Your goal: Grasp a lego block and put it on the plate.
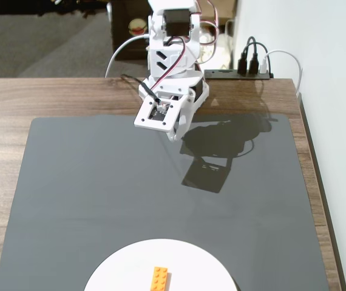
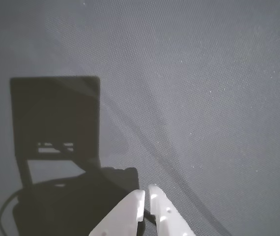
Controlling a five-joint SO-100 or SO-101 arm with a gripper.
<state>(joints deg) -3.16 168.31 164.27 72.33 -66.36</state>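
Lego block: small orange brick (image 1: 159,279) with two rows of studs, lying flat on the plate, near the plate's middle and close to the bottom edge of the fixed view; long side running roughly up and down the picture. Nothing touches it except the plate.

Plate: plain white round plate (image 1: 121,264), only its upper part in frame, resting on the near end of the mat in the fixed view.

Gripper: white two-finger pincer (image 2: 146,192), entering the wrist view from the bottom edge; the two fingertips stand together with only a thin dark slit between them, holding nothing. It hangs above bare mat (no object under it). In the fixed view the gripper (image 1: 174,134) is at the far end of the mat, well apart from the plate and brick.

Arm: white printed arm (image 1: 173,54) with a black servo on top and red and black wires, folded over the far edge of the mat.

Mat: dark grey mat (image 1: 88,194), fine woven texture in the wrist view, carrying the arm's shadow to the right of the gripper.

Table: wood-grain tabletop (image 1: 3,103) showing around the mat.

Hub: black strip (image 1: 237,74) with plugged cables at the table's far edge, right of the arm.
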